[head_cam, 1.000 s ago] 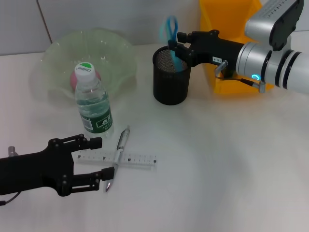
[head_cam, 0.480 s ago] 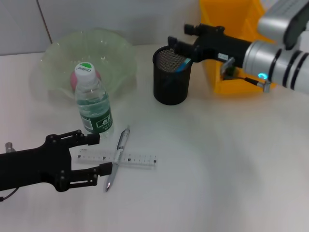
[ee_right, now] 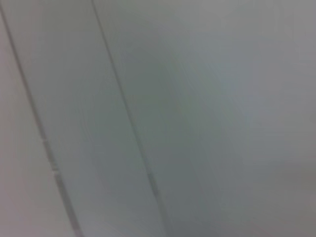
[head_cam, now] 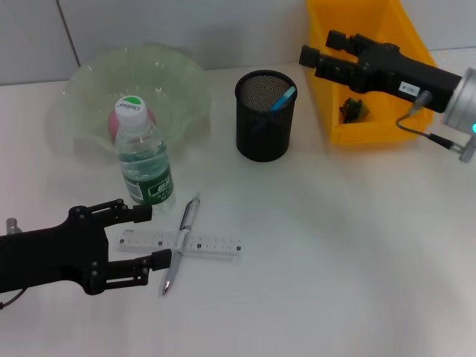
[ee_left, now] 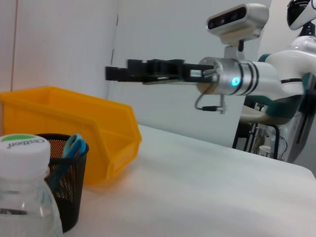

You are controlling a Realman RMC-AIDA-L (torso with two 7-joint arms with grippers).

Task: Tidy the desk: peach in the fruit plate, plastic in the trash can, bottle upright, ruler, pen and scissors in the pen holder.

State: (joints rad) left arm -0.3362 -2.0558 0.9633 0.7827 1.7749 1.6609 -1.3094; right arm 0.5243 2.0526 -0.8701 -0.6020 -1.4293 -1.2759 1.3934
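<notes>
Since a second earlier, the right claw had drawn back over the yellow bin, apparently empty, its spread unclear; the scissors sat in the pen holder. Peach and bottle looked done. The spread left claw stayed still near the ruler and pen on the desk.

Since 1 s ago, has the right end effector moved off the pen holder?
Yes. The right end effector has pulled back toward the robot's right, from over the pen holder to above the yellow bin, leaving the scissors inside the holder.
</notes>
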